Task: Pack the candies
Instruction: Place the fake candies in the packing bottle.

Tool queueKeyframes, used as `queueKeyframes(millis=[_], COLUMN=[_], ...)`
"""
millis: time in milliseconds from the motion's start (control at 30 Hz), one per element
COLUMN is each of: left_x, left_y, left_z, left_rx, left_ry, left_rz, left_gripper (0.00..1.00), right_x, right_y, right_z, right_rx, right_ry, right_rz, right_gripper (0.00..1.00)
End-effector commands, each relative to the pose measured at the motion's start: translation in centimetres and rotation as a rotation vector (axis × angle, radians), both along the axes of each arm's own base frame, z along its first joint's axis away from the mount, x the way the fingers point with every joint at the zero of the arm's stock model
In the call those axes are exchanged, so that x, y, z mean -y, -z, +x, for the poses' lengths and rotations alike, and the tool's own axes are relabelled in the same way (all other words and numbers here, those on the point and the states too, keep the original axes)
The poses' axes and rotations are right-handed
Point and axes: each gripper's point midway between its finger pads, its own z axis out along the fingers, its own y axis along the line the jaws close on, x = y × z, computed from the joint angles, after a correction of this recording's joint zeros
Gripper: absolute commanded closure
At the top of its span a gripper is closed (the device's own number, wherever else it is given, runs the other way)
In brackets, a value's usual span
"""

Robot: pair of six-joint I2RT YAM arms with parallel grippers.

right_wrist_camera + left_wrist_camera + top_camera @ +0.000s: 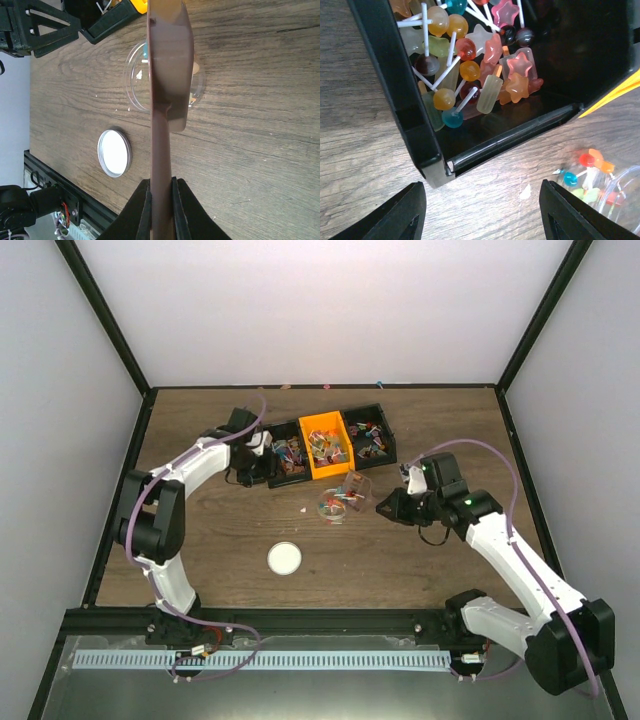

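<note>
- Table (200,540): dark wood surface, carries all items below.
- Bins: three in a row at the middle of the far edge, touching side to side: left black bin (278,468), orange bin (322,422), right black bin (372,412).
- Candies (465,65): mixed colours, many on white sticks. They are heaped in all three bins, and a smaller lot lies in the jar.
- Jar (335,508): clear, round and open. It stands near the table's middle, just in front of the orange bin.
- Lid (284,558): white, round and flat on the table, toward the near edge and apart from the jar.
- Scoop (170,60): brown, seen edge-on from the right wrist, with its bowl over the jar. Whether it touches the jar cannot be told.
- Left gripper (481,200): jaws wide and holding nothing, hovering at the near corner of the left black bin.
- Right gripper (161,182): jaws narrow, clamped on the scoop's handle, to the right of the jar.
</note>
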Motion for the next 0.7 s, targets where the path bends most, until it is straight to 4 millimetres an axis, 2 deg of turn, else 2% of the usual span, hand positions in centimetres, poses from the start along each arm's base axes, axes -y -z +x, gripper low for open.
queueKeyframes(millis=[0, 267, 667], left_x=[0.2, 0.0, -0.3], left_y=[0.4, 0.2, 0.0], left_z=[0.7, 1.5, 2.3], left_rx=[0.005, 0.01, 0.013], left_ry=[0.009, -0.009, -0.031], left_rz=[-0.016, -0.024, -0.035], left_gripper=[0.36, 0.36, 0.36], right_x=[-0.2, -1.1, -0.7], right_y=[-1.3, -1.4, -2.3], right_z=[0.3, -0.2, -0.4], right_rx=[0.033, 0.023, 0.036], right_ry=[-0.013, -0.031, -0.02], right_rz=[-0.042, -0.084, -0.134], right_gripper=[0.99, 0.99, 0.99])
